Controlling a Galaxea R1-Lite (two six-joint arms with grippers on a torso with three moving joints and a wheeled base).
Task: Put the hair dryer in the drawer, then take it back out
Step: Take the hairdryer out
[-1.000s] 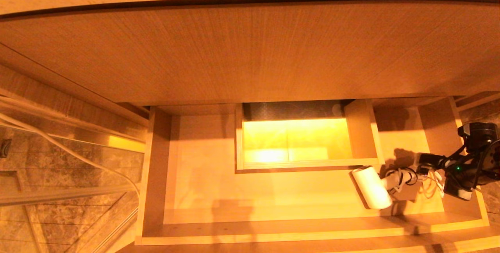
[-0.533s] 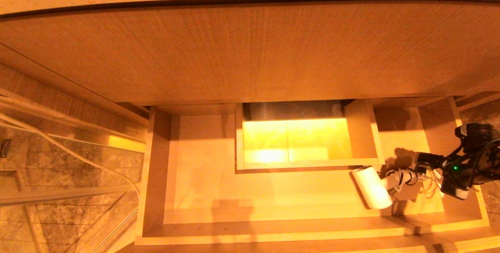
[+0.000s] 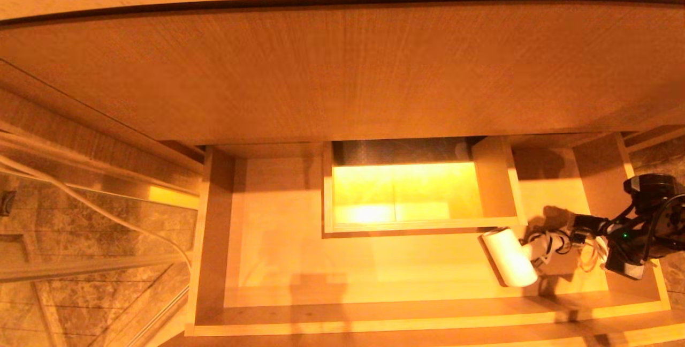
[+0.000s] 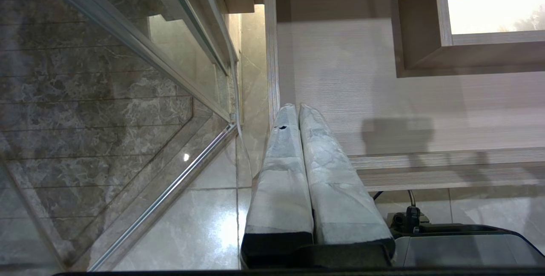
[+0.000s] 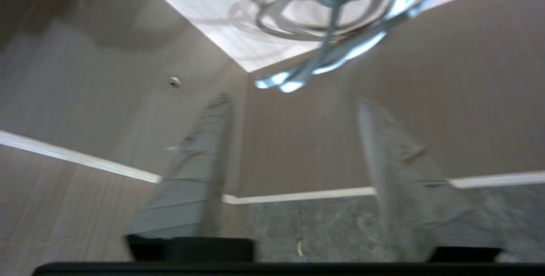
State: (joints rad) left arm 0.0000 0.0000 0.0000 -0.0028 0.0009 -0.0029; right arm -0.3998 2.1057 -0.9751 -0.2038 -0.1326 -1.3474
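- My head camera looks steeply down from above into the open drawer (image 3: 278, 261).
- My left wrist camera sits outside the drawer's left front corner, sharing its floor.
- My right wrist camera hovers close inside the right end, facing the cord (image 5: 340, 20).

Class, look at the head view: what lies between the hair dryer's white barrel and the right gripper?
The coiled cord, bound with black ties, lies between the hair dryer and the open right gripper, on the drawer floor.

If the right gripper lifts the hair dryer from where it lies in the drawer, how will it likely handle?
The hair dryer lies on its side; its smooth round barrel may roll if nudged. Its coiled cord looks floppy, so loops could dangle or snag on the drawer wall. The right gripper, open beside the cord, would probably grip the stubby body more securely than the cord.
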